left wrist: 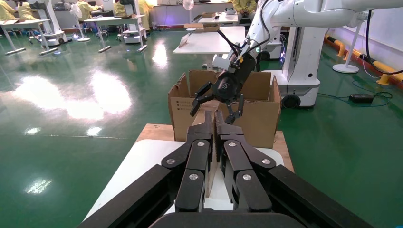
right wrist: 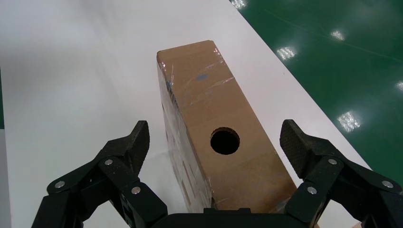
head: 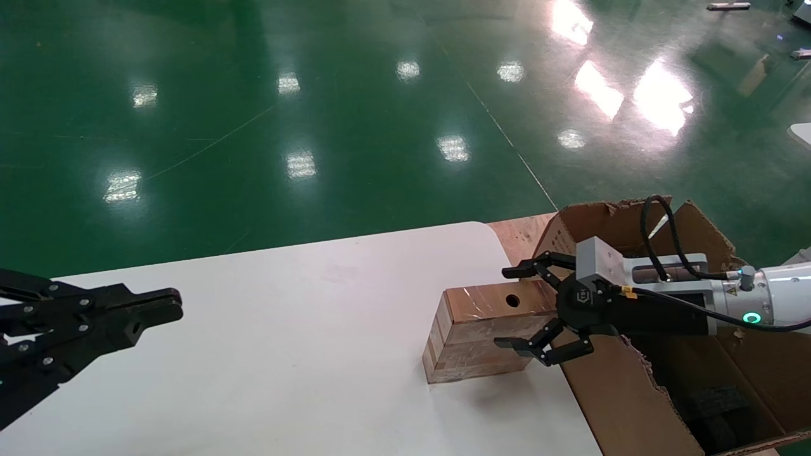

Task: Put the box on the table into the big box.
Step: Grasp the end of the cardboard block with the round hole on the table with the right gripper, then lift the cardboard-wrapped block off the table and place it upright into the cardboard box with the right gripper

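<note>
The box (head: 481,329) stood near the table (head: 285,354) edge, bare tabletop open to its left. The big box (head: 640,386) crowded its right end, where the right gripper (head: 535,310) straddled it, fingers spread wide.

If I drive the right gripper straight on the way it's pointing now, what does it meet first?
The box. The right gripper is open, with a finger on each side of its near end, so going on would probably bring the palm against the box while the fingers slide along its sides. Depth is uncertain.

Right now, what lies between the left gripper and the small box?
Only bare white table, as the head view shows. The left gripper is shut and apart from the small box, which the open right gripper straddles.
</note>
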